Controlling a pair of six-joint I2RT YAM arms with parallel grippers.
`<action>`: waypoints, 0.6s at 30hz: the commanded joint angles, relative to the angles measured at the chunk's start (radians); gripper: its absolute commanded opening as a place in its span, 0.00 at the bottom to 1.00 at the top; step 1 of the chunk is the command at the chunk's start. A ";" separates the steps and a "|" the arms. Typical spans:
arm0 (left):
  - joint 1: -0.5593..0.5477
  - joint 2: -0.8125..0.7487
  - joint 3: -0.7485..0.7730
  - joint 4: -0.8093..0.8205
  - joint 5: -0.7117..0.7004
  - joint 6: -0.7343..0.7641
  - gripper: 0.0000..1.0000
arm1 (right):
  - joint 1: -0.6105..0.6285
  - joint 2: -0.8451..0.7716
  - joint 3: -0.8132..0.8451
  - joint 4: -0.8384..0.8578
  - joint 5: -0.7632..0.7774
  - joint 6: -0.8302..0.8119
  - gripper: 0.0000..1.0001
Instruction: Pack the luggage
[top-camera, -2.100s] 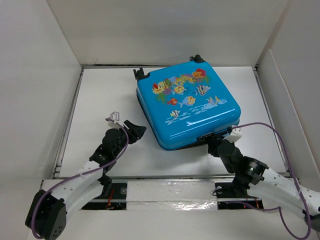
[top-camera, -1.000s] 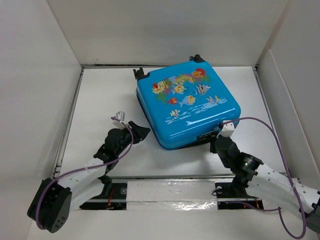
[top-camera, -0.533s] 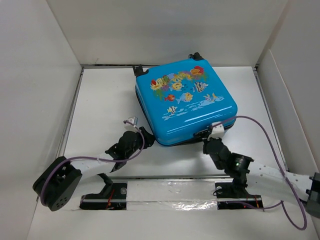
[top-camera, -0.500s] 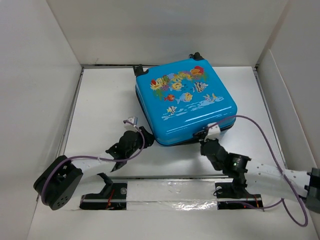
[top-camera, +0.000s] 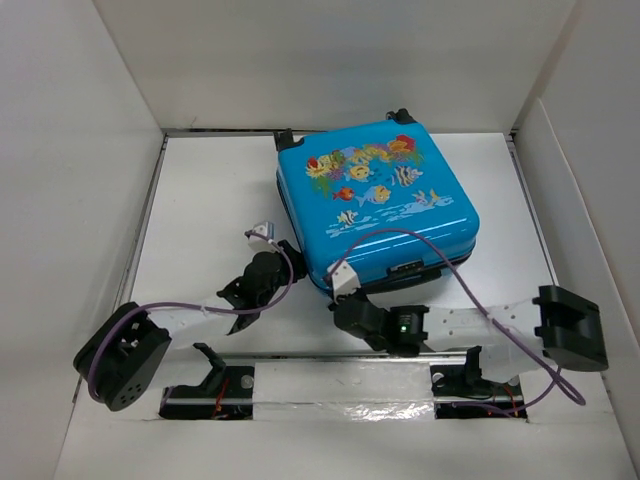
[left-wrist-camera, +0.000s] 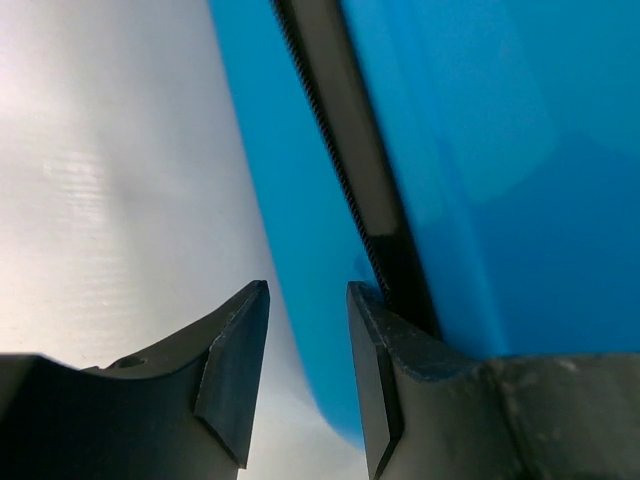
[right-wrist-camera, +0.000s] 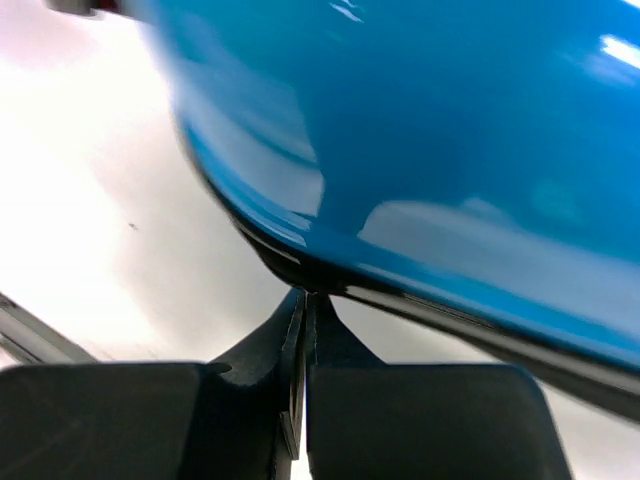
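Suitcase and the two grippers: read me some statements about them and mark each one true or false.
1. The suitcase lies closed on the table. True.
2. The right gripper stands wide open. False: its fingers are shut together at the suitcase's dark seam.
3. The left gripper is open beside the suitcase's edge. True.
4. The wheels face the arms. False: they sit at the far edge.

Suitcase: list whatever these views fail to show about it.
- Inside of the suitcase: top view, the closed shell hides it.
- Whether the right end effector pinches anything: right wrist view, blurred, tips meet at the dark seam.
- Fish print: left wrist view, cropped to the side wall beyond the left end effector.
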 joint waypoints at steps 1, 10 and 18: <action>-0.061 0.015 0.102 0.191 0.150 -0.044 0.35 | 0.086 0.155 0.199 0.354 -0.324 -0.048 0.00; 0.042 0.029 0.149 0.115 0.137 0.024 0.41 | 0.172 0.194 0.267 0.554 -0.263 -0.105 0.00; 0.293 -0.024 0.250 -0.028 0.145 -0.056 0.75 | 0.172 -0.053 -0.047 0.540 -0.310 0.028 0.00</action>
